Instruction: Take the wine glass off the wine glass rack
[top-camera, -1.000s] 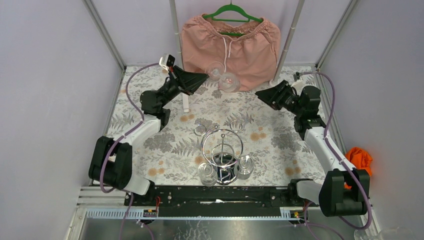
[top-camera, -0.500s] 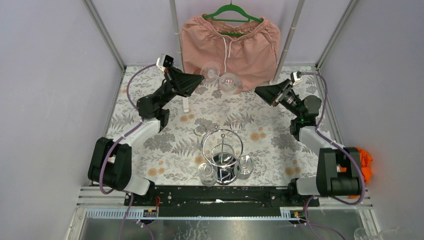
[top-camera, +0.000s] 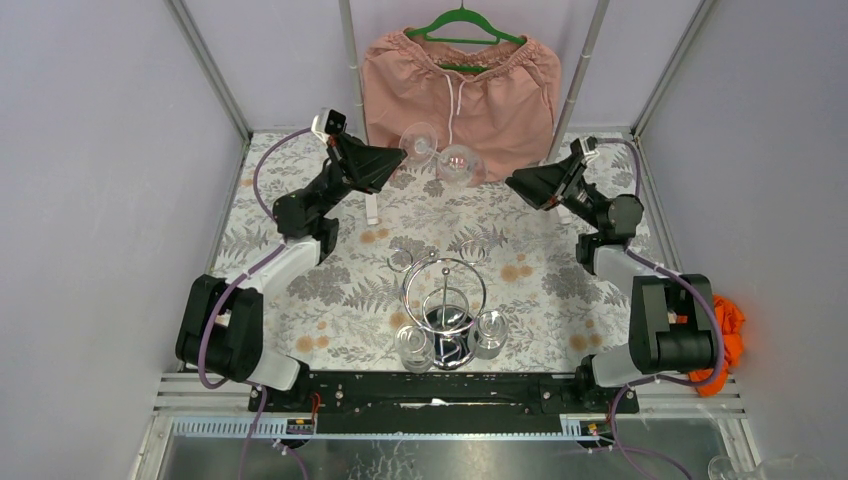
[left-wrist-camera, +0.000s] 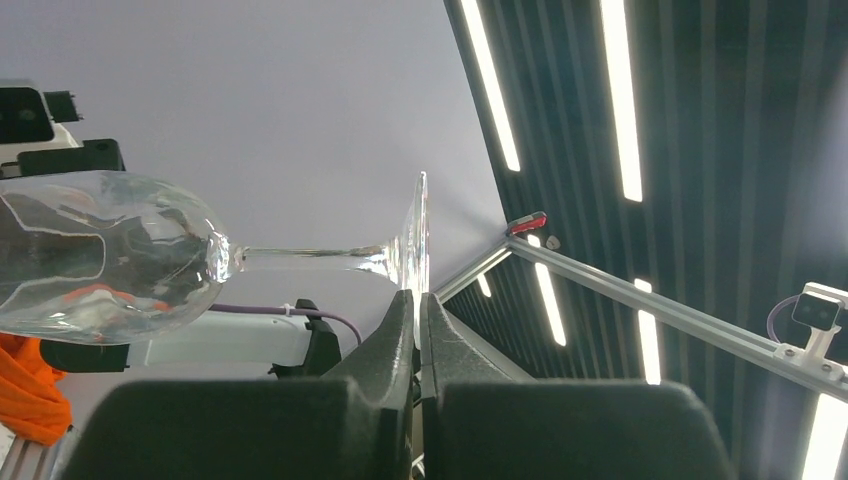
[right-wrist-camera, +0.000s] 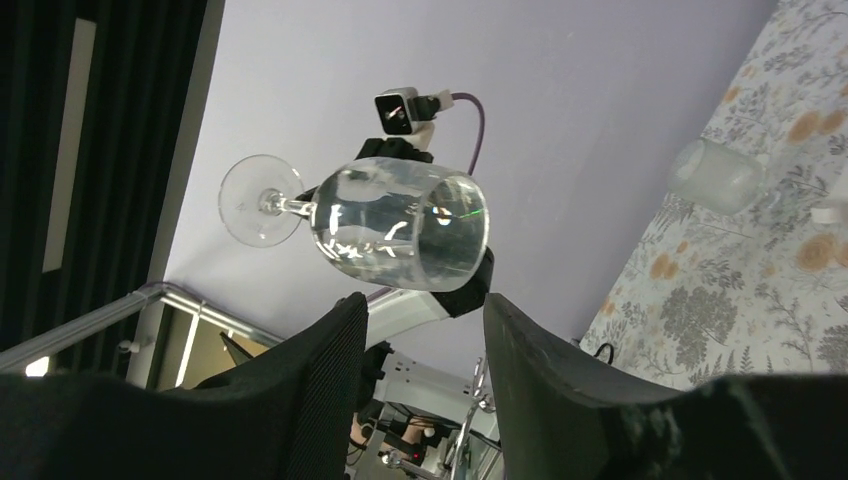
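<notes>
My left gripper (top-camera: 402, 152) is shut on the rim of the foot of a clear wine glass (top-camera: 456, 165) and holds it sideways in the air at the back of the table. In the left wrist view the closed fingers (left-wrist-camera: 400, 330) pinch the foot and the wine glass (left-wrist-camera: 100, 255) points left. My right gripper (top-camera: 513, 182) is open and faces the bowl from the right, apart from it. In the right wrist view the wine glass (right-wrist-camera: 400, 225) hangs just beyond the gap of that gripper (right-wrist-camera: 425, 325). The chrome wine glass rack (top-camera: 445, 290) stands at the front centre.
Two more clear glasses (top-camera: 413, 345) (top-camera: 489, 332) sit at the rack's round base. Pink shorts (top-camera: 460, 85) on a green hanger hang at the back. A small white object (top-camera: 372, 208) lies on the floral cloth. An orange cloth (top-camera: 722, 318) lies outside the right rail.
My right gripper has lifted and swung toward the glass bowl, its arm folding back. My left gripper has drawn the glass slightly left and up.
</notes>
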